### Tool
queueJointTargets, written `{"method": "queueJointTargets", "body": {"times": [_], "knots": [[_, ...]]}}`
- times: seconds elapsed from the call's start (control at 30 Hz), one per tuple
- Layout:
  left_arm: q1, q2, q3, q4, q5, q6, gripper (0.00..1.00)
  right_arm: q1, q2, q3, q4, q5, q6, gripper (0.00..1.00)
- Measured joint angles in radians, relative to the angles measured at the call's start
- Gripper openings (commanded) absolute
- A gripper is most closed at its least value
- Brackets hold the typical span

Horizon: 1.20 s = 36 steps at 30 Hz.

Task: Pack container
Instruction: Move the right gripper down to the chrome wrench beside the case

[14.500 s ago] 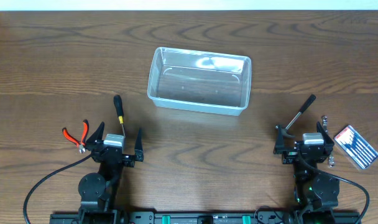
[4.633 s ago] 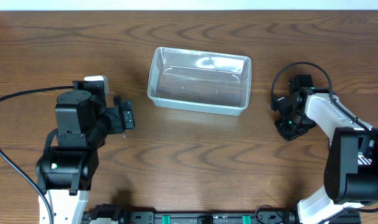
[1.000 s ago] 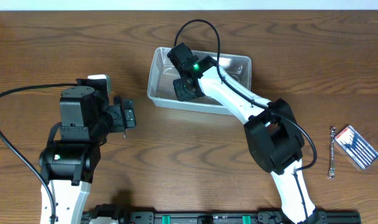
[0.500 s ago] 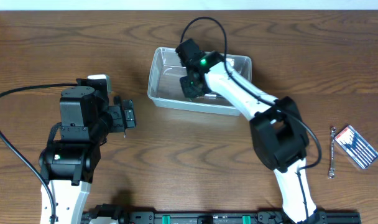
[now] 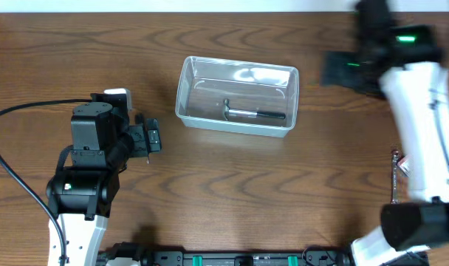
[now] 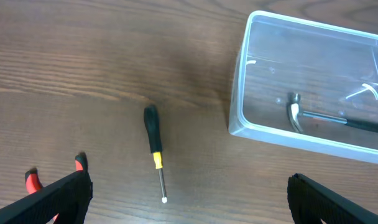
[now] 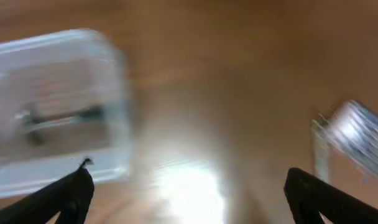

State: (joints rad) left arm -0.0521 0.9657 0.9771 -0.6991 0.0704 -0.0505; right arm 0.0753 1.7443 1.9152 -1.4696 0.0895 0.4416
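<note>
Overhead: clear, round-cornered plastic container (image 5: 202,85) holds a metal-headed hammer (image 5: 254,113)

- The left arm (image 5: 83,185) rises from the lower left of the overhead view, with its black wrist bent toward the centre.
- The left gripper (image 5: 148,140) points down at a slant. Its jaws stand wide apart with nothing between them, and its dark fingers (image 6: 59,196) sit at the bottom corners of the left wrist view.
- The right arm (image 5: 424,140), white, runs up the right edge of the overhead view to the upper right corner, where it is blurred.
- The right gripper (image 5: 341,68) points mostly down, with its jaws spread wide and empty.
</note>
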Motion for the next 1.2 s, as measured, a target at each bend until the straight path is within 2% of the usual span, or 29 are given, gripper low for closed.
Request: {"method": "queueJointTargets", "body": {"times": [0.2, 0.43, 0.53, 0.7, 0.8, 0.97, 1.2], "knots": [[0.000, 0.000, 0.000, 0.000, 0.000, 0.000, 0.98, -0.150, -0.013, -0.061, -0.132, 0.016, 0.065, 0.99], [0.000, 0.000, 0.000, 0.000, 0.000, 0.000, 0.99, -0.196, -0.167, -0.330, -0.125, 0.013, 0.122, 0.99], [0.000, 0.000, 0.000, 0.001, 0.000, 0.000, 0.98, -0.199, -0.314, -0.446, -0.071, 0.013, 0.143, 0.99], [0.000, 0.000, 0.000, 0.001, 0.000, 0.000, 0.98, -0.214, -0.509, -0.650, 0.118, 0.013, 0.111, 0.99], [0.000, 0.000, 0.000, 0.000, 0.000, 0.000, 0.98, -0.263, -0.525, -0.771, 0.174, 0.011, 0.087, 0.99], [0.000, 0.000, 0.000, 0.000, 0.000, 0.000, 0.98, -0.435, -0.507, -0.958, 0.275, -0.010, 0.025, 0.99], [0.000, 0.000, 0.000, 0.000, 0.000, 0.000, 0.98, -0.595, -0.507, -1.027, 0.362, -0.014, -0.145, 0.99]]}}
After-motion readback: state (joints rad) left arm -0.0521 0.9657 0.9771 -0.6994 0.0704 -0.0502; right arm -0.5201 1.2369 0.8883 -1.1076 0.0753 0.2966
